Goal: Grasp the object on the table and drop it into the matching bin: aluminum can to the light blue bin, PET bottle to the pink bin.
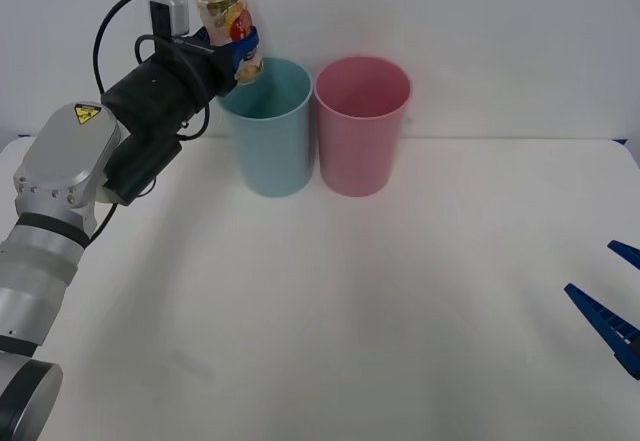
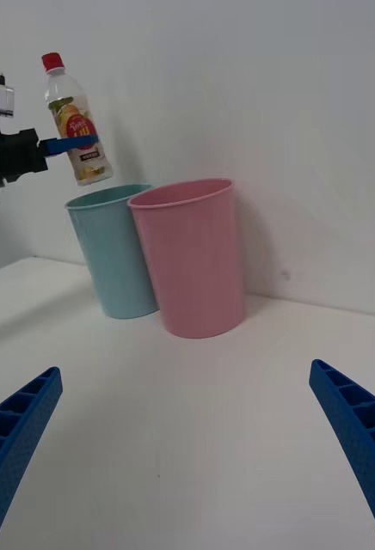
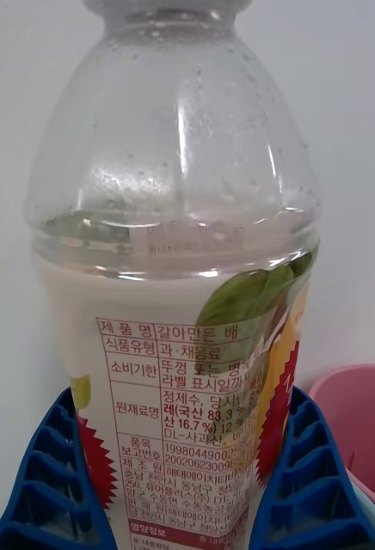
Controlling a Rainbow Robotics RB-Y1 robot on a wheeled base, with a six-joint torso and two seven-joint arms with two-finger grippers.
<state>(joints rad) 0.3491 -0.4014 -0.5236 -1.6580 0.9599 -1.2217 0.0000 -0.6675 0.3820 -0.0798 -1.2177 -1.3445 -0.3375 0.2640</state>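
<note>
My left gripper point(image 1: 240, 49) is shut on the PET bottle point(image 1: 225, 11), a small clear bottle with a red cap and a yellow, red and green label. It holds the bottle point(image 2: 76, 120) tilted in the air above the back-left rim of the light blue bin point(image 1: 268, 126). The pink bin point(image 1: 361, 124) stands just right of the blue one, touching it. In the left wrist view the bottle point(image 3: 179, 284) sits between the blue fingers point(image 3: 46, 481), with the pink bin's rim point(image 3: 355, 421) behind. My right gripper point(image 1: 612, 311) rests open low at the right, above the table point(image 1: 330, 321).
A plain white wall rises right behind the two bins. The right gripper's blue fingers point(image 2: 15, 438) spread wide over the bare white tabletop in front of the bins point(image 2: 192, 253).
</note>
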